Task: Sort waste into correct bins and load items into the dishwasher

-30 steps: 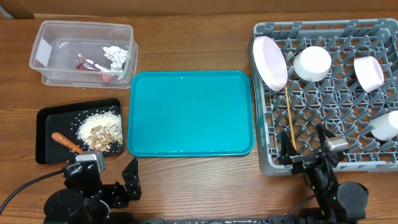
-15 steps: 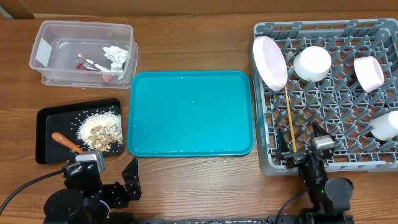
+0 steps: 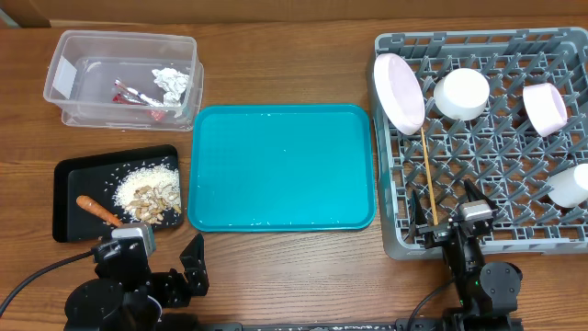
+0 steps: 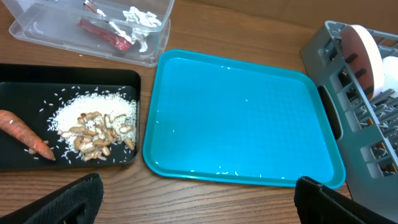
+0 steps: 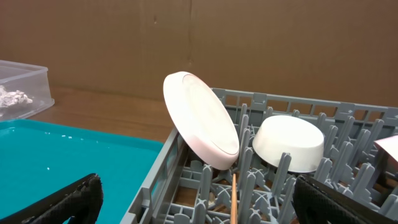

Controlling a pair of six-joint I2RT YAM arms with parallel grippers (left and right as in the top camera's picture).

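The clear tub (image 3: 64,55) at the back left holds the red-and-white wrapper (image 3: 138,95) and the foil ball (image 3: 172,80). Rice scraps (image 3: 147,191) and a carrot (image 3: 96,210) lie in the black tray (image 3: 73,179). In the grey rack (image 3: 478,41) a plate (image 3: 399,89) stands on edge beside two white bowls (image 3: 461,94) and a pink one, (image 3: 545,108), (image 3: 574,184), and chopsticks (image 3: 428,175) lie below the plate. My left gripper (image 3: 158,265) hovers open near the front edge, below the black tray. My right gripper (image 3: 450,225) is open at the rack's front rim, over the chopsticks' end (image 5: 234,199).
A large teal tray (image 3: 280,165) with a few rice grains lies between the black tray and the rack. Bare wood runs along the front edge (image 4: 205,193). A brown cardboard wall (image 5: 186,37) stands behind the table.
My right gripper has shifted slightly to the left along the rack's front rim, then held still. The left arm and all objects have stayed put.
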